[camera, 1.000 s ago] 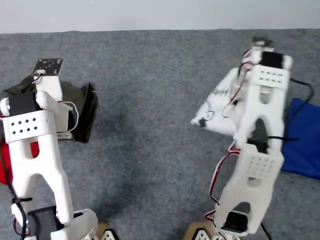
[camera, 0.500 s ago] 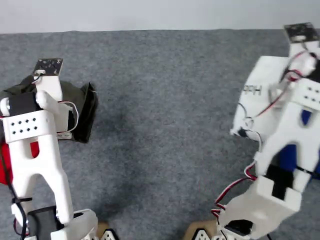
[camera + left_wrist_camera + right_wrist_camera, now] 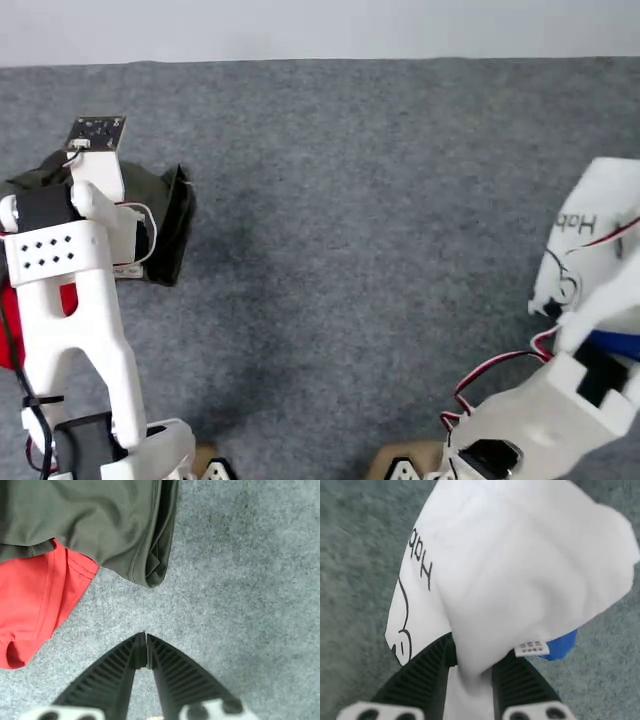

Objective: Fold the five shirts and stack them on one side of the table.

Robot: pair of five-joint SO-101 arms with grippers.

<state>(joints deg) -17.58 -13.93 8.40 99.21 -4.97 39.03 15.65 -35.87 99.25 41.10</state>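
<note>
Where the white shirt (image 3: 520, 555) drapes, the blue shirt (image 3: 562, 646) barely peeks out.

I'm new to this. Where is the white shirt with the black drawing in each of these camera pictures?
High view: white shirt at the right edge, over the blue shirt.
Right wrist view: white shirt hangs pinched in the right gripper, blue shirt peeking from behind.
Left wrist view: it looks at the dark shirt and red shirt instead.
Shared landmark: the grey table cover.
</note>
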